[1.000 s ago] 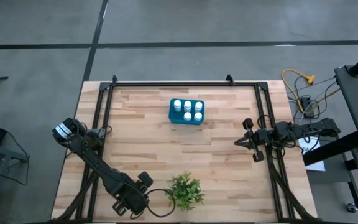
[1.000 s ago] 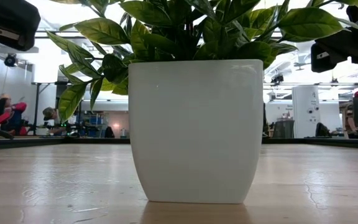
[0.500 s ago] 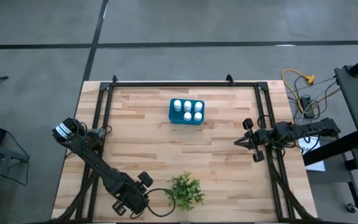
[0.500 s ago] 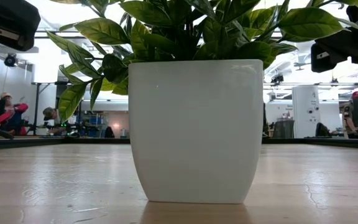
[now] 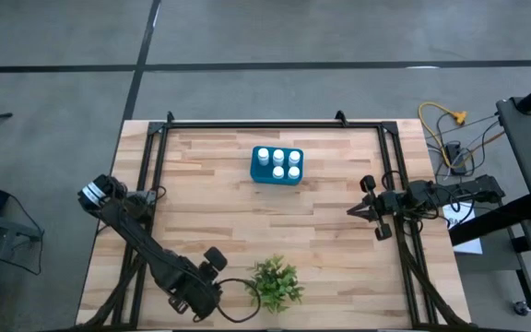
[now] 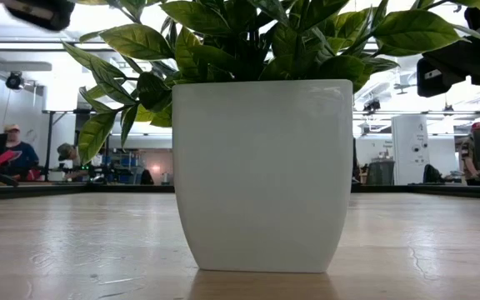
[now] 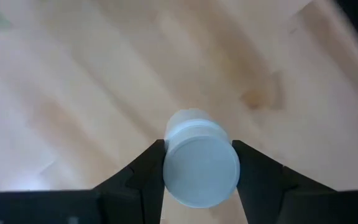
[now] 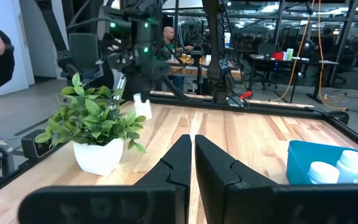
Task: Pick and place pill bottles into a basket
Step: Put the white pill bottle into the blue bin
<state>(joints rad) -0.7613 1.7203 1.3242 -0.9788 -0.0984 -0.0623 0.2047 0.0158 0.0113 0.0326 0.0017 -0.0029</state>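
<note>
A white pill bottle sits between the fingers of my left gripper, which is shut on it near the table's near left corner. The right wrist view shows this bottle in the air beside the plant. The teal basket stands on the table's far middle with several white-capped bottles upright inside it. My right gripper waits shut and level at the table's right edge, its fingers together. My left gripper pinches the bottle between its two fingers at the sides of the round cap, at the bottle's top. The fingers come from above and point steeply down. The bottle hangs upright below them, clear of the wooden table.
A leafy plant in a white pot stands at the near middle, just right of my left gripper, and fills the low view. Black rails frame the table's left, far and right sides. People sit in the room beyond.
My left gripper has risen with the pill bottle; in the low view its housing has climbed almost out of the picture's top. My right arm has kept still.
</note>
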